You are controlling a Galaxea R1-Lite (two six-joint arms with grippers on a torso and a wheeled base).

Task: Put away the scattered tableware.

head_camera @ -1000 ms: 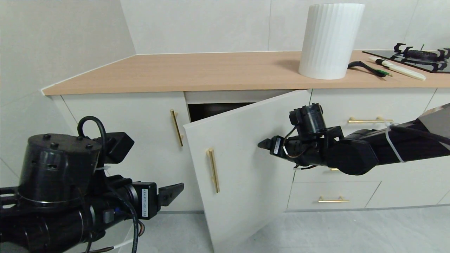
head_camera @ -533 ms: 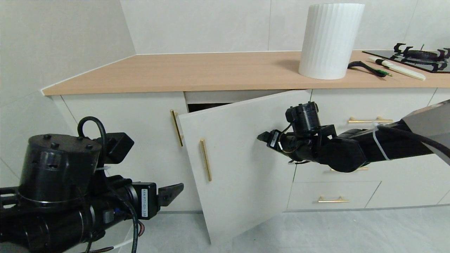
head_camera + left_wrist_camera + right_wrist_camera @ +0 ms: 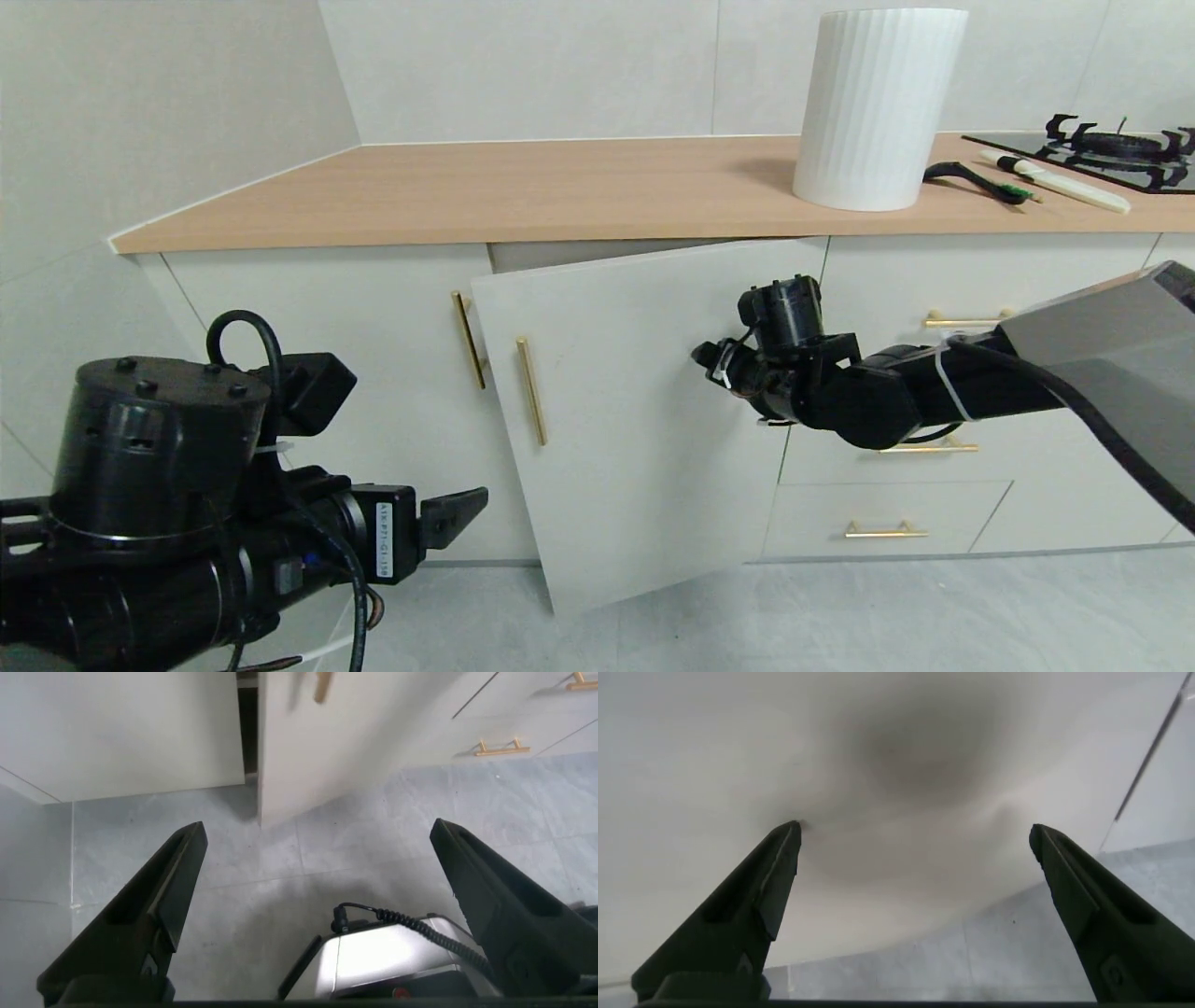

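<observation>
Currently we see our right end effector (image 3: pixel 702 356) spread wide and empty against the cabinet door (image 3: pixel 635 429), the left end effector (image 3: pixel 467 509) open and empty too; the utensils (image 3: pixel 1011 192) lie above the right one, on the tabletop (image 3: pixel 560 187).

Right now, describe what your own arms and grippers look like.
Both arms are black. The left arm has a drum-shaped joint housing with bolt heads, a looping black cable and a white printed label near the left gripper. The right arm has rounded links, a grey angular shell, a white zip tie and a drum-shaped joint housing by the right gripper. Fingers are dark tapering wedges.
</observation>
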